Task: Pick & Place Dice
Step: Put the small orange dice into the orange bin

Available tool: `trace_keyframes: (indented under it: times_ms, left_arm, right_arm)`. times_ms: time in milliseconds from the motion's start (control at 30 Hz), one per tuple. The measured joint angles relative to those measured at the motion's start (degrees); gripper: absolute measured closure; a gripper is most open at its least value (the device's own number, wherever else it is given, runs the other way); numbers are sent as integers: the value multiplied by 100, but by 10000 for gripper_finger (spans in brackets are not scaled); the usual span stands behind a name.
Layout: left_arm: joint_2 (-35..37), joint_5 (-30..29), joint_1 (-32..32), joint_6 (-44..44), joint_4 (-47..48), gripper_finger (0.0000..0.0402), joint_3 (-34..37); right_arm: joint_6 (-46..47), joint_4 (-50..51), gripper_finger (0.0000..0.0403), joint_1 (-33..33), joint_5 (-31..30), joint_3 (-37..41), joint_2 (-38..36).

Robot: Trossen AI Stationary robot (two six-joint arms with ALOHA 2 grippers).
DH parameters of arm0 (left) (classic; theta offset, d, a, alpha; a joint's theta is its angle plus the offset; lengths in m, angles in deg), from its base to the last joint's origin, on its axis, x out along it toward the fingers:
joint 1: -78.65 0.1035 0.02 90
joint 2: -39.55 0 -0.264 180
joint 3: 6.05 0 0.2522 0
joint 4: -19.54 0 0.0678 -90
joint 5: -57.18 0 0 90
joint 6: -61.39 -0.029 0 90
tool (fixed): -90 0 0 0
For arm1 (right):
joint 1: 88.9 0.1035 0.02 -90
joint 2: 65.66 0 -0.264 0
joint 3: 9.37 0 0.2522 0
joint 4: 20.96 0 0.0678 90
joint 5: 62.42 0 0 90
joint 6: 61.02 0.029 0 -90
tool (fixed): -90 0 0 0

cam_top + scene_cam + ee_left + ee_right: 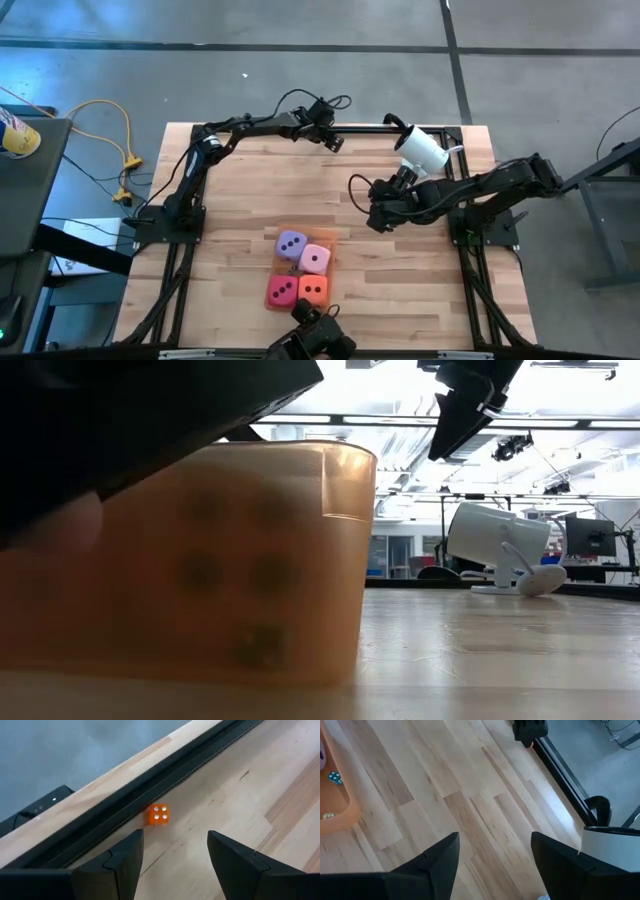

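In the high view, four soft dice sit close together on an orange tray (330,240) near the table's near edge: purple (291,243), pink (316,259), red (281,291) and orange (313,290). My left gripper (335,143) is open and hovers by the far edge. In its wrist view the left gripper (175,855) has a tiny orange die with white pips (158,814) ahead of it, lying on the wood beside the dark rail. My right gripper (373,220) is open over bare wood right of centre, and the right gripper (495,855) holds nothing in its wrist view.
A white camera (422,148) stands near the far right corner, also seen in the low view (495,540). The orange tray's translucent wall (250,560) fills the low view's left, with dark pips showing through. Its rim (340,817) and a tiny teal die (335,778) appear in the right wrist view.
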Motion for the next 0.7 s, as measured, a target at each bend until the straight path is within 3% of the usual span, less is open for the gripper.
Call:
trace_keyframes:
  times_ms: [433,533,700]
  left_arm:
    - [0,15,0,170,-86,188,-19]
    - [3,242,10,68,-55,188,-19]
    - [565,421,-10,-509,702,188,-14]
  right_arm:
    - [-14,-2,168,0,0,0,0]
    - [-13,-10,168,0,0,0,0]
    - [-207,-476,168,-78,3,0,0]
